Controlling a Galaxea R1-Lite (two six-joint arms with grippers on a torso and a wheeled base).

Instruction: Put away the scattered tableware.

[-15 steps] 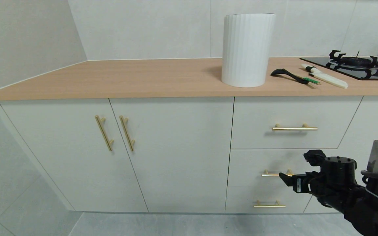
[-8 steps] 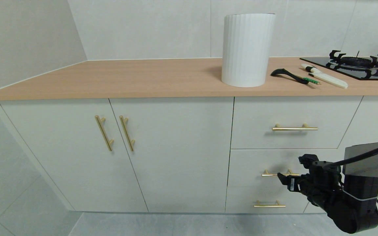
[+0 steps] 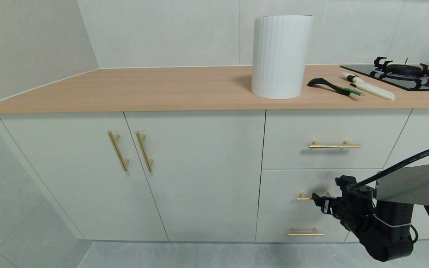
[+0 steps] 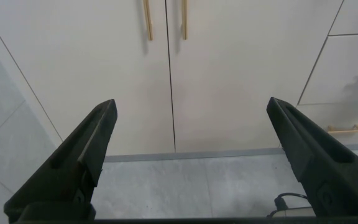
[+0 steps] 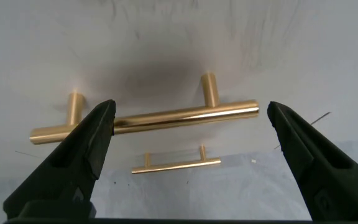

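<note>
Facing: your right hand point(image 3: 326, 188) is open at the middle drawer handle point(image 5: 166, 119);
Left: your left hand point(image 4: 191, 106) is open before cabinet doors point(image 4: 166, 62)

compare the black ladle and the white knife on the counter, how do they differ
The black ladle is dark and curved, with a rounded head; the white knife is pale and straight. The ladle lies nearer the white canister, the knife nearer the stove. Both lie flat on the wooden counter, unheld, angled much the same way.
</note>
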